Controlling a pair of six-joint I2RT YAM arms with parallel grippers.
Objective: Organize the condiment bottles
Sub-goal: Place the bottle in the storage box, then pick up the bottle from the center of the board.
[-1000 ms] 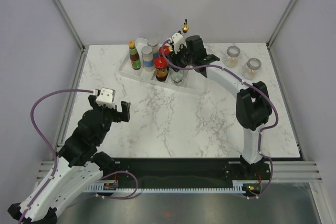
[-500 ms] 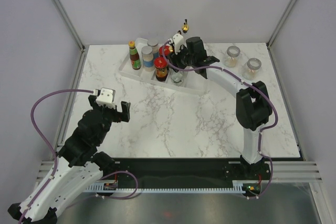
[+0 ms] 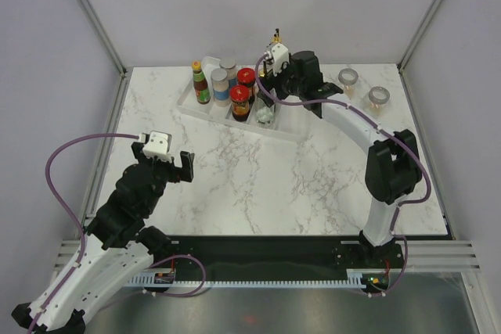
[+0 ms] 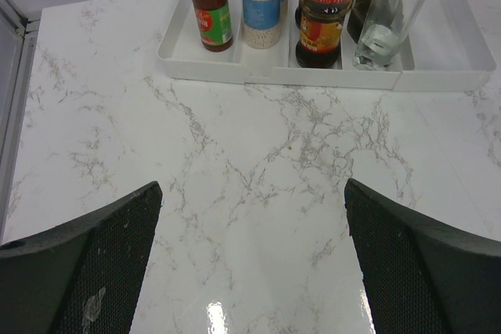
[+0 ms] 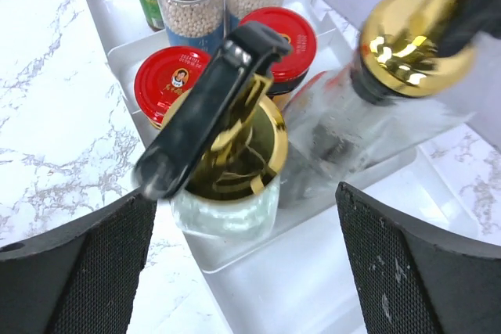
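now that the right gripper (image 5: 246,265) has opened wide and lifted, the gold-topped cruet (image 5: 228,163) beneath it stands unheld in the white tray (image 3: 286,131) — two silver-lidded jars (image 3: 347,77) remain outside the tray.

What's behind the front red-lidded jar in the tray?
Another red-lidded jar stands behind it in the white tray. The front jar covers most of its body, so its label cannot be seen.

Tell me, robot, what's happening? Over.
Left gripper open, empty. Right gripper open over cruet in tray. Two jars outside tray; nothing seen in the way.
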